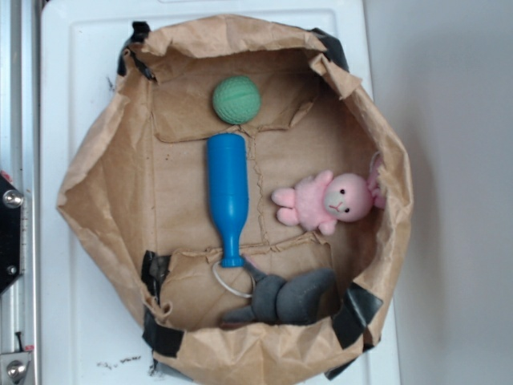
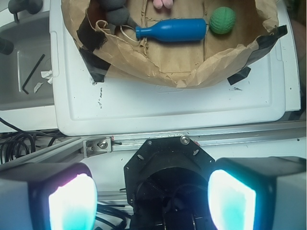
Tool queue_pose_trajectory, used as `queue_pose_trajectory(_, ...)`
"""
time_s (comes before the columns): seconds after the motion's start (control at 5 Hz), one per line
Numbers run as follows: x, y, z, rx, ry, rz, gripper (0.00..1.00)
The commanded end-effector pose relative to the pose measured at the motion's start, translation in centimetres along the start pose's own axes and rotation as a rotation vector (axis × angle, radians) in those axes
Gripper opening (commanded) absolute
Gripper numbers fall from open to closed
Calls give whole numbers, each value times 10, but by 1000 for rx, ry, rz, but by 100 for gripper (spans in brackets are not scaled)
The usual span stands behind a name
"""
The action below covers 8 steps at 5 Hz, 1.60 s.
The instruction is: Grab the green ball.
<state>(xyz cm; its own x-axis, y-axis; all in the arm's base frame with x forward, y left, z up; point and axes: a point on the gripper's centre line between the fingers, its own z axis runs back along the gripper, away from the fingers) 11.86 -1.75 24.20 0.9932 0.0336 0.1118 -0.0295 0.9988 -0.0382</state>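
A: So, where does the grab stand?

B: Barely begun, I'd say. Nearest the wrist camera, the hand [image 2: 152, 196] is spread wide, holding nothing, well short of the paper bag [image 2: 168, 72].

A: And the target?

B: Farther off, at one o'clock, the green ball [image 2: 222, 20] lies untouched, just beside the blue bottle [image 2: 170, 30].

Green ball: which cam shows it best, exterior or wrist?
Exterior. The green ball sits unobstructed from above on the paper bag floor, beside the blue bottle base, ribbed texture visible. Wrist shows it smaller at the frame's top edge, far beyond the open gripper.
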Motion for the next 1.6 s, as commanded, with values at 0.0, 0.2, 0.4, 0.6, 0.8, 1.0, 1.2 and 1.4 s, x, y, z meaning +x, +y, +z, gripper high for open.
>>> queue_pose_trajectory(0.0, 0, 0, 0, 0, 0, 0, 100)
queue_pose_trajectory(0.2, 40, 2, -5, -11, -15, 54, 100)
queue_pose_trajectory(0.4, 80, 15, -14, -1, -42, 132, 100)
queue_pose_trajectory(0.6, 113, 38, -19, 63, -196, 370, 100)
queue_pose_trajectory(0.8, 141, 58, -28, 157, -260, 605, 100)
queue_pose_trajectory(1.0, 141, 58, -28, 157, -260, 605, 100)
queue_pose_trajectory(1.2, 141, 58, -28, 157, -260, 605, 100)
queue_pose_trajectory(1.4, 141, 58, -28, 157, -260, 605, 100)
